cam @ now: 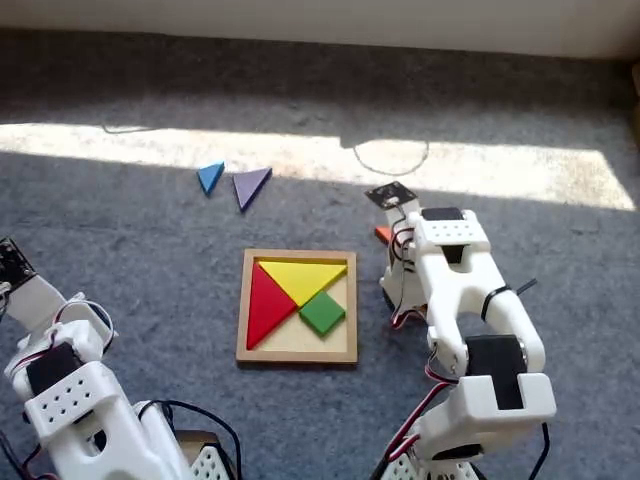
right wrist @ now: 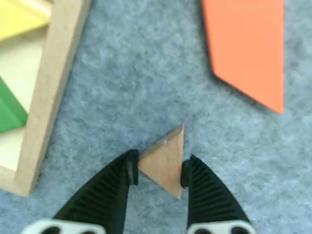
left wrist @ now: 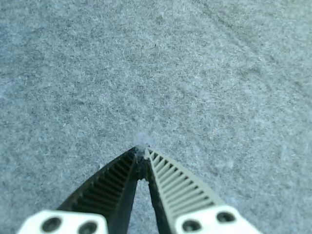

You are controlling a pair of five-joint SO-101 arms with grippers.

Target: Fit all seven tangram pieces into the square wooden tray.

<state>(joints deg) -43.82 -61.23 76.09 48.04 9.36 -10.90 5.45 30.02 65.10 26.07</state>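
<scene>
The square wooden tray lies mid-table and holds a red triangle, a yellow triangle and a green square. Just past the tray's right side, my right gripper is shut on a small tan wooden triangle, beside the tray rim. An orange parallelogram lies on the carpet just beyond it and also shows as the orange piece. A blue triangle and a purple triangle lie far back left. My left gripper is shut over bare carpet.
Grey carpet covers the table. The right arm stands right of the tray, the left arm at the near left corner. A sunlit strip crosses the back, with a thin cable loop lying in it.
</scene>
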